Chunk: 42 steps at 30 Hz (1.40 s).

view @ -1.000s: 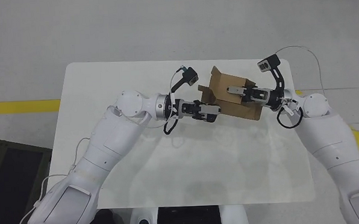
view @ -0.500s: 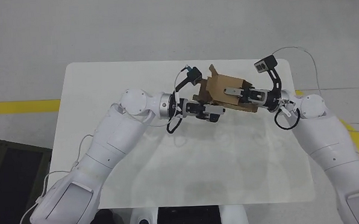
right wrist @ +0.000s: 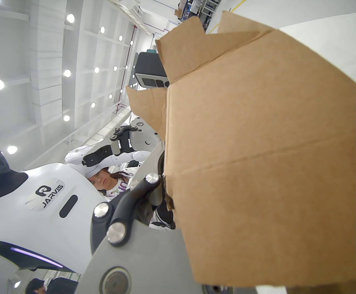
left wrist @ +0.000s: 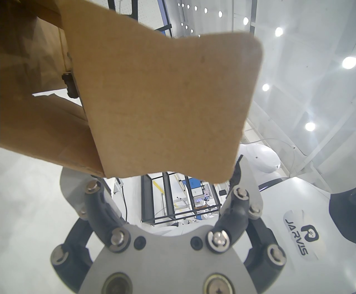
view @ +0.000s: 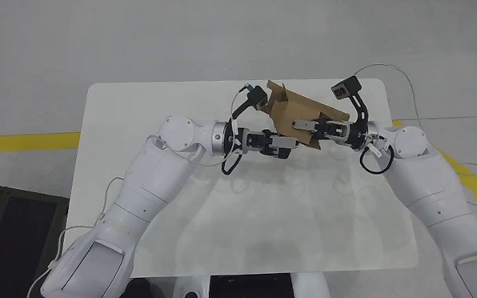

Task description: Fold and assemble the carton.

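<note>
Carton (view: 297, 113) wall sat clamped in my right claw (view: 306, 132), far finger hidden behind it; left claw (view: 285, 142) gaped wide, flap (left wrist: 167, 97) covering its tips.

A brown carton (view: 299, 109) with open flaps hangs tilted over a white table (view: 143, 169), gripped by the right end effector (view: 305, 128). The left end effector (view: 287, 144) is against its opposite side.

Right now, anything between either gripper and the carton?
Nothing visible stands between them. The left gripper and the right gripper each meet the carton directly, from opposite sides.
</note>
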{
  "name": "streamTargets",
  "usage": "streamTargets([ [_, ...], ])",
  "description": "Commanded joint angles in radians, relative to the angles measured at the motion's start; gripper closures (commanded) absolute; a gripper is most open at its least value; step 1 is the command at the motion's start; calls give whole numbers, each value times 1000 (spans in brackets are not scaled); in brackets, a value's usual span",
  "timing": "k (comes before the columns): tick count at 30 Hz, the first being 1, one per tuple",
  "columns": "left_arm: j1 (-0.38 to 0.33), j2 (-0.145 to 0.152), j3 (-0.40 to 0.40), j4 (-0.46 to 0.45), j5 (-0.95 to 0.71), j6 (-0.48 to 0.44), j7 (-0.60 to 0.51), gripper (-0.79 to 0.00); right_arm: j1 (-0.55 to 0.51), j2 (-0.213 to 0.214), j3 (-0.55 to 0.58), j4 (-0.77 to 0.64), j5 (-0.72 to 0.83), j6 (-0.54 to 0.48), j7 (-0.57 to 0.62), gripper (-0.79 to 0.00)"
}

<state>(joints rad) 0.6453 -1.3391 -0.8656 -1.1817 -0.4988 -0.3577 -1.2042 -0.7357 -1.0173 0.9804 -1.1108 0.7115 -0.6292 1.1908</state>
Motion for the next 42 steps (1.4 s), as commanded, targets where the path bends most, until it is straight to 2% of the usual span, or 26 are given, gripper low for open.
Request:
streamTargets([
  [1,1,0,-1,0,0,0,-2,-785,1,-2,1,3,-1,1,1,0],
  [8,6,4,-24,4,4,-4,-4,-785,4,0,30,25,-10,5,5,0],
  [18,33,48,-174,29,41,6,29,-785,-9,26,98,0,-56,67,67,0],
  [22,40,61,-211,42,77,23,50,-785,-24,38,119,-36,-72,95,96,0],
  [42,-20,48,-108,139,296,142,147,-785,-79,72,180,-215,-23,150,150,0],
])
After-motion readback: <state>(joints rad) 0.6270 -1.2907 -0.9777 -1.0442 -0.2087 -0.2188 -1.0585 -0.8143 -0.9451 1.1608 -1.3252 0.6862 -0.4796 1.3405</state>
